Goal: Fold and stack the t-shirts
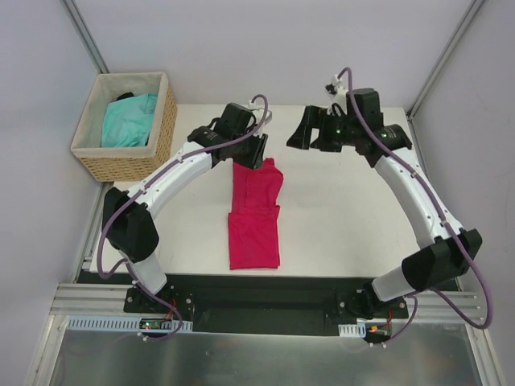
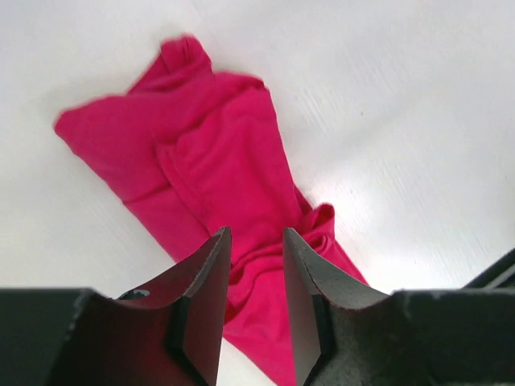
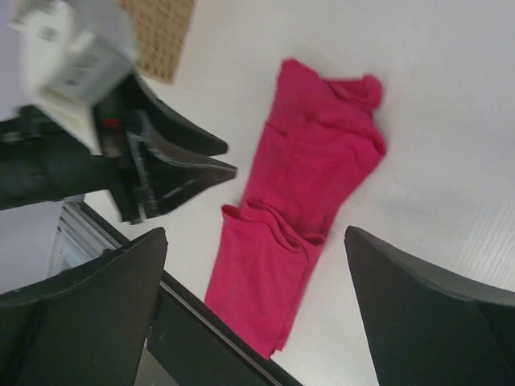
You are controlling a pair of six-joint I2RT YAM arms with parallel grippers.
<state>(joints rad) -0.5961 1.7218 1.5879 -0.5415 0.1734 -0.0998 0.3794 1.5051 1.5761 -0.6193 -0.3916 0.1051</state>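
You have two t-shirts: one crimson-pink tee (image 1: 254, 217), one turquoise tee (image 1: 129, 121) (only part shows). One wicker basket (image 1: 121, 167). Two grippers: left gripper (image 2: 256, 237), right gripper (image 3: 256, 233).

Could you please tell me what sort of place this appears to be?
Likely a robotics lab test cell: a left arm and right arm bolted at a white table, aluminium frame posts around it, and a crimson-pink t-shirt and wicker basket as props.

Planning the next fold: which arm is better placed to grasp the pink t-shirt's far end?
Left, probably: left gripper hangs over the far end of the pink t-shirt; right gripper stands aside.
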